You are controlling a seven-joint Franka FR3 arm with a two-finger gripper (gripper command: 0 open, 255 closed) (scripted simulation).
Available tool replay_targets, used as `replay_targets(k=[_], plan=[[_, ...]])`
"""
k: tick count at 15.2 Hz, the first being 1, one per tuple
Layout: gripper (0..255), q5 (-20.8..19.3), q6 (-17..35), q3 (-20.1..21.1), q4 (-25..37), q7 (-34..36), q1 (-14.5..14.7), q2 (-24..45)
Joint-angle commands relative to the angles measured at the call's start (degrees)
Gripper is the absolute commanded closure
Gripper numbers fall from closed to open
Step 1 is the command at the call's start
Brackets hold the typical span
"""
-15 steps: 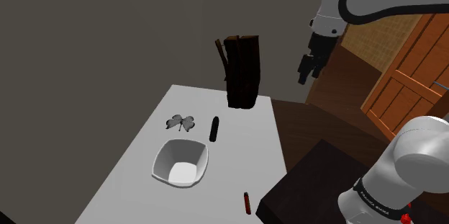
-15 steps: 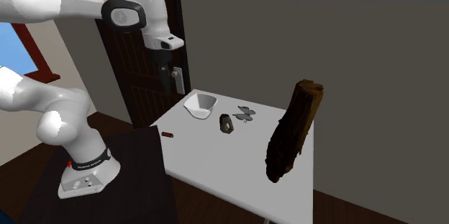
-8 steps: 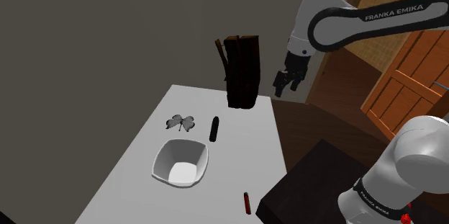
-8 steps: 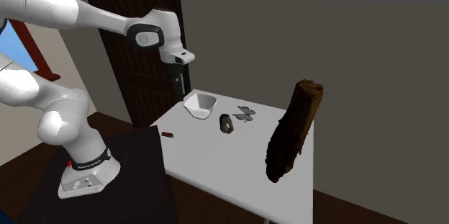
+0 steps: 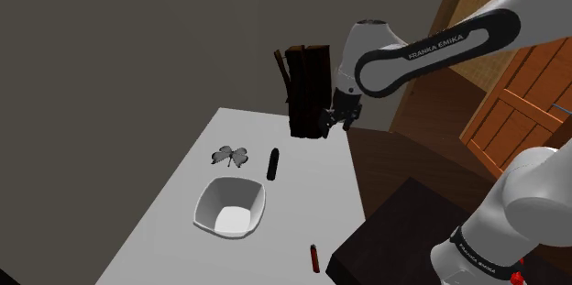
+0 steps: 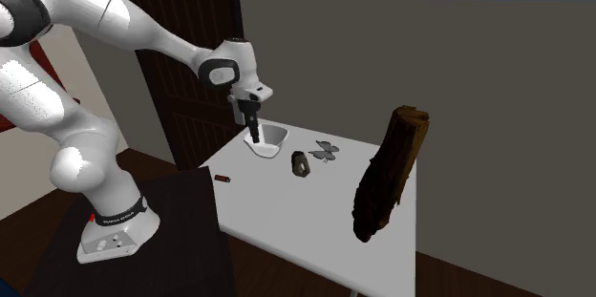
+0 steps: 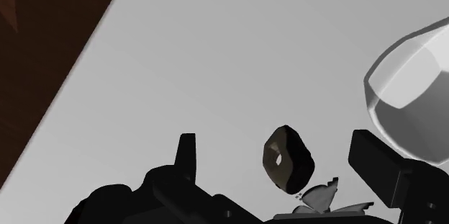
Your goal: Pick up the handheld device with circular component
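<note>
The handheld device is a small dark, elongated thing with a round hole, lying on the white table between a grey clover-shaped piece and the table's right side. It also lies mid-table in the second exterior view as the device. My gripper hangs in the air above the table's far right part, beside a dark brown block. In the wrist view the device lies on the table well below my gripper, whose fingers stand apart and hold nothing.
A white bowl sits near the device, and a small red stick lies by the table's near right edge. The tall dark brown block stands at the far end. The black stand adjoins the table.
The arm has swung toward the shoulder view's left and down, carrying the gripper from beyond the table's edge to over its far right part. Nothing on the table has moved.
</note>
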Motion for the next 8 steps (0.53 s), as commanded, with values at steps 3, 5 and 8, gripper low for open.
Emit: replay_targets(k=[3, 5, 8], plan=[[0, -1.18, 7.38, 1.56, 3.20, 4.47, 0.09, 9.45], [0, -2.27, 10.38, 2.12, 5.23, 6.94, 0.23, 14.00], [0, -4.40, 14.23, 2.48, 8.92, 10.85, 0.70, 20.89]])
